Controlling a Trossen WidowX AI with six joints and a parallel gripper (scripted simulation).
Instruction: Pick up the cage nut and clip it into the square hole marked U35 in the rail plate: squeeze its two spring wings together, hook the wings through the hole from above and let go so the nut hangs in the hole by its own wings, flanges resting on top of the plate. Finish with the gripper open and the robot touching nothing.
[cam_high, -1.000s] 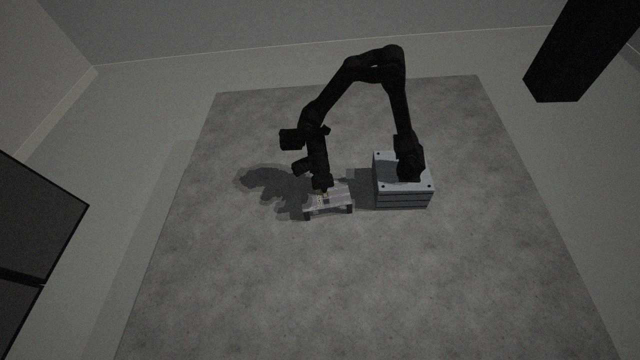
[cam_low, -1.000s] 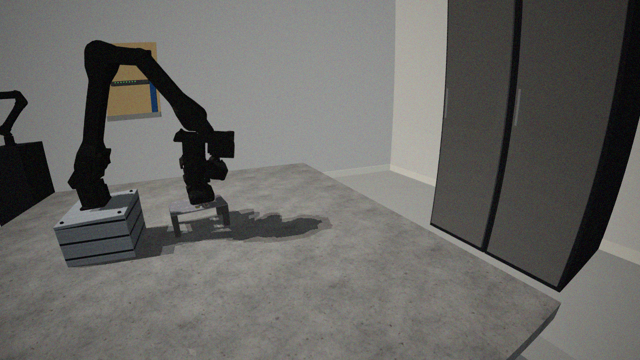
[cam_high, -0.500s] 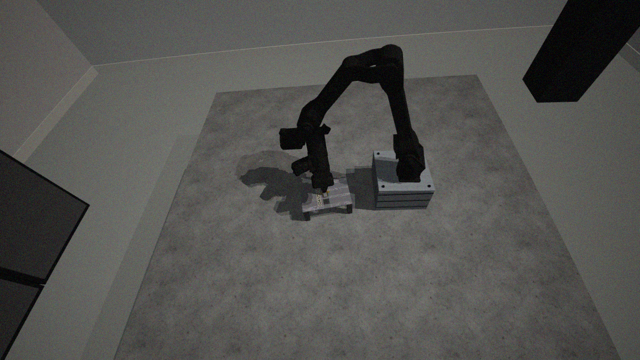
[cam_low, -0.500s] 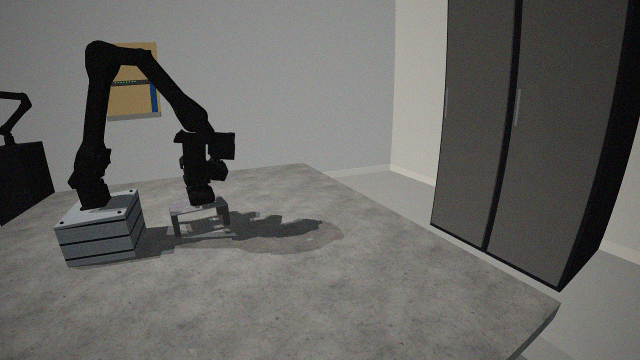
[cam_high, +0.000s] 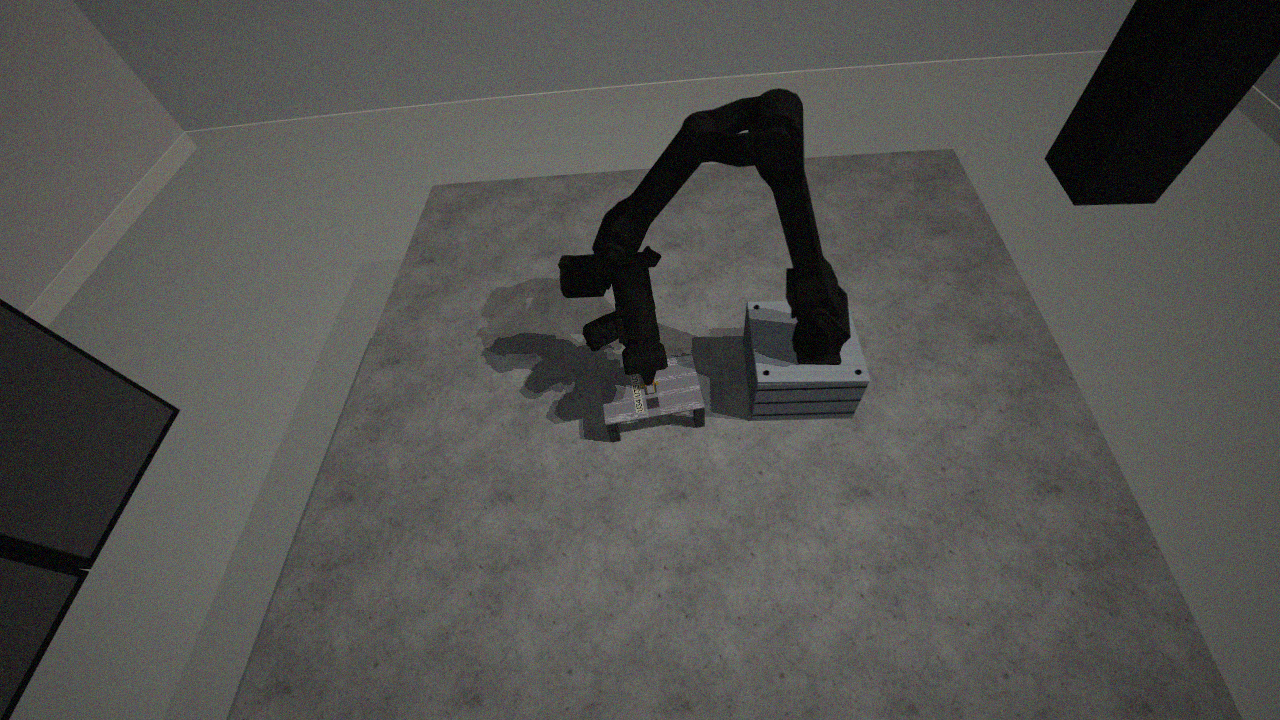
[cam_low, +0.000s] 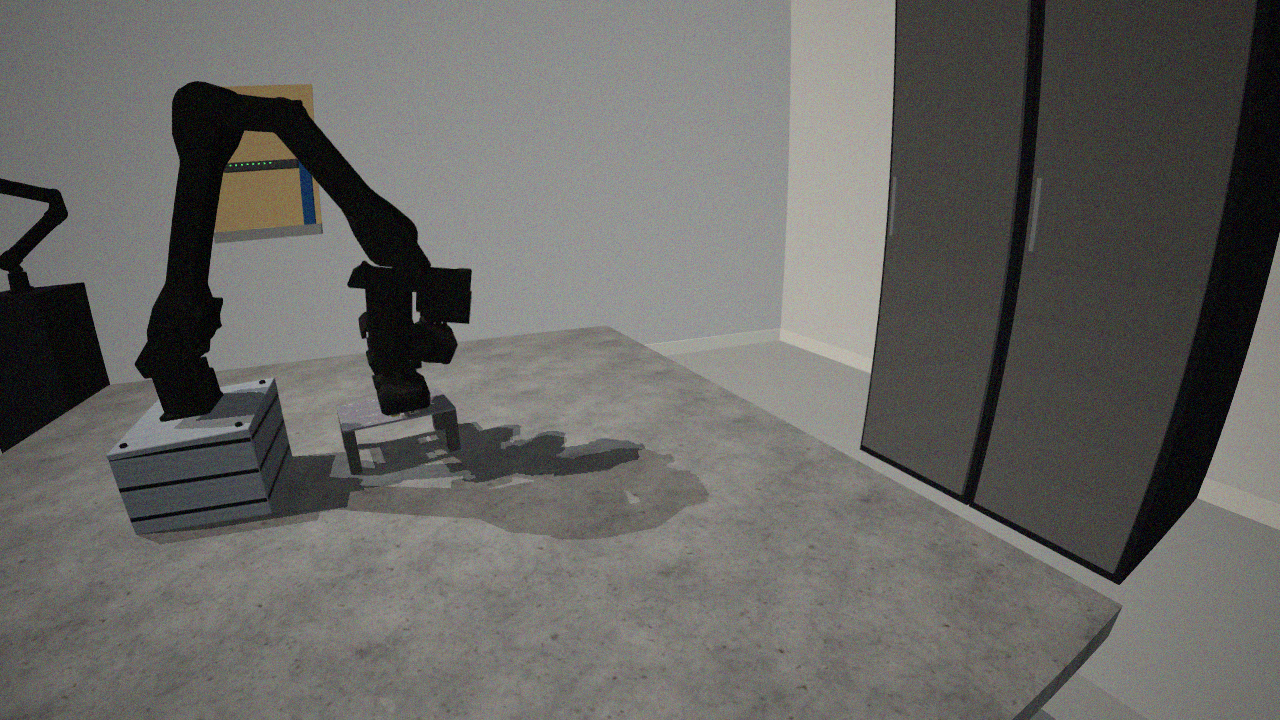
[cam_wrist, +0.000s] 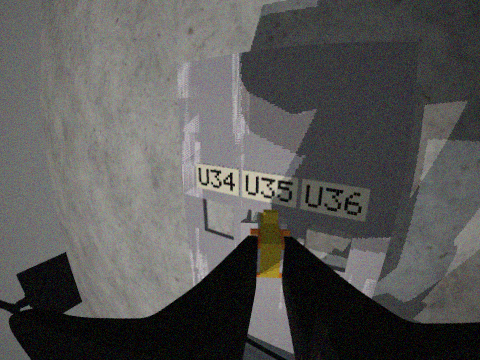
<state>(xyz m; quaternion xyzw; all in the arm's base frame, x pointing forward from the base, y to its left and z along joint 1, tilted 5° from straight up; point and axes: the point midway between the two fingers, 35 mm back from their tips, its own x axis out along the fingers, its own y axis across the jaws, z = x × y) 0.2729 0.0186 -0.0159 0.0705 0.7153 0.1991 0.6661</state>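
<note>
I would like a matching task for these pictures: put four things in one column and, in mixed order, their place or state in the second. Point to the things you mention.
1. yellow cage nut (cam_wrist: 270, 245)
2. black parallel-jaw gripper (cam_wrist: 270, 246)
3. cream U34 label (cam_wrist: 217, 179)
4. tall dark-grey cabinet (cam_low: 1118, 268)

A. shut on something
B. left of U35 in wrist view
C. between the fingertips
D. beyond the tabletop, exterior view

Pairs: 1-C; 2-A; 3-B; 4-D

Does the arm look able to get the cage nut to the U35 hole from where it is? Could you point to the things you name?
Probably yes. The gripper (cam_wrist: 270, 246) has the nut (cam_wrist: 270, 245) between its fingers, right by the U35 label (cam_wrist: 268, 189), and nothing seems to block the way. The nut and fingers hide most of that hole, so exact alignment is hard to judge.
</note>
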